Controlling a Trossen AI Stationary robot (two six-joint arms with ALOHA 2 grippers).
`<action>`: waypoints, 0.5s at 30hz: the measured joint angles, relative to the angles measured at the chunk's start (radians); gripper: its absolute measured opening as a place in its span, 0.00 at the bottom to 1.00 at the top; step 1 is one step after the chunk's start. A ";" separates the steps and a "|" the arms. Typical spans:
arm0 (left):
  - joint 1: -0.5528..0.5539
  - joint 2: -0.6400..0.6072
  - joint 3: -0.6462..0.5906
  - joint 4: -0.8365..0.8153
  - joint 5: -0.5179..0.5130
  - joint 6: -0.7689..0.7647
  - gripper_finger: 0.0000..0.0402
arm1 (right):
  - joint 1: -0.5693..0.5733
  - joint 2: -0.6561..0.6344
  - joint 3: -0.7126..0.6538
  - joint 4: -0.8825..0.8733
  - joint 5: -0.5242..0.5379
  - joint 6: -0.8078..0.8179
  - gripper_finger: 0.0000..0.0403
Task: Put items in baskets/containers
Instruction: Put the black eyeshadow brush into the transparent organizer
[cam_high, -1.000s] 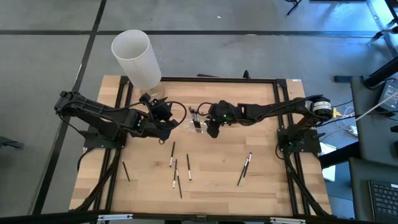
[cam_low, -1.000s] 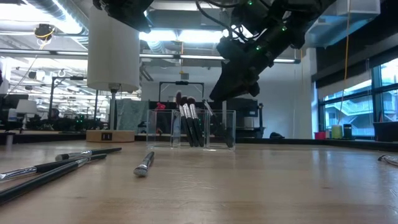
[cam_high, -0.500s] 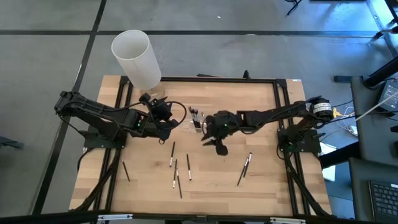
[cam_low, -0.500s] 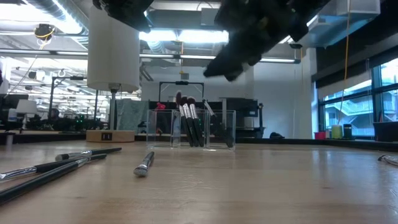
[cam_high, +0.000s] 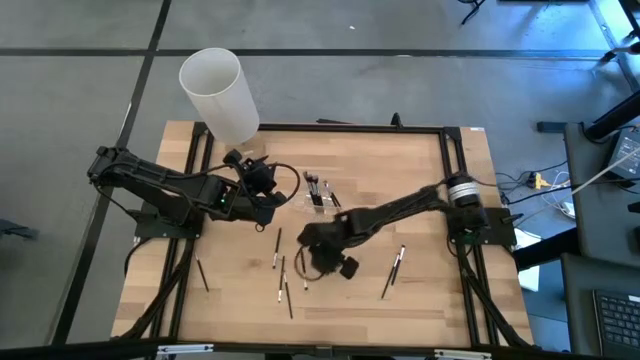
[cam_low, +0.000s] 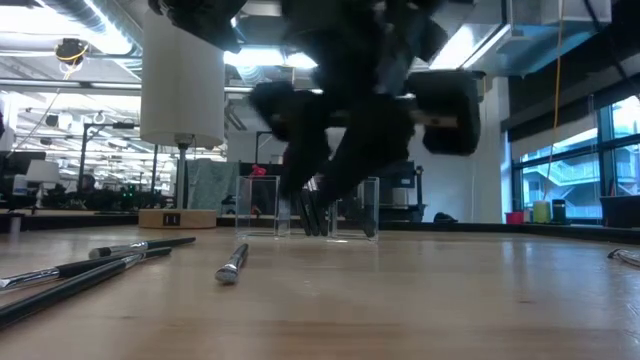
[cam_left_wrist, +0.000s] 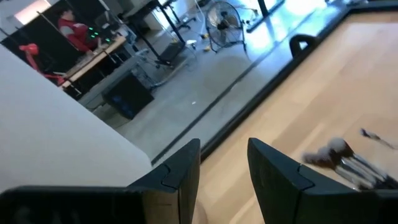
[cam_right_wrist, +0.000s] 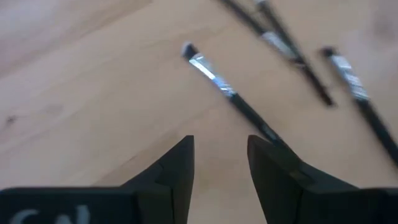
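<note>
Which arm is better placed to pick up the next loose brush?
Probably the right. Its open claw hangs over the loose brushes mid-table, one brush just ahead of its fingers. The left claw waits beside the organizer, away from them.

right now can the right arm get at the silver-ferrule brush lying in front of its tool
Probably yes. The right tool is open and empty just above the table, with the brush lying on bare wood straight ahead of the gap; other brushes lie apart, farther off.
</note>
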 joint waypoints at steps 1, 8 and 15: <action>0.000 0.000 0.000 -0.008 0.016 0.000 0.32 | 0.006 0.035 0.050 -0.044 0.006 -0.018 0.37; 0.000 0.000 0.000 -0.053 0.071 -0.001 0.32 | 0.027 0.199 0.301 -0.162 0.018 -0.054 0.37; 0.000 0.000 0.000 -0.059 0.069 0.000 0.32 | 0.041 0.241 0.364 -0.209 -0.017 -0.131 0.37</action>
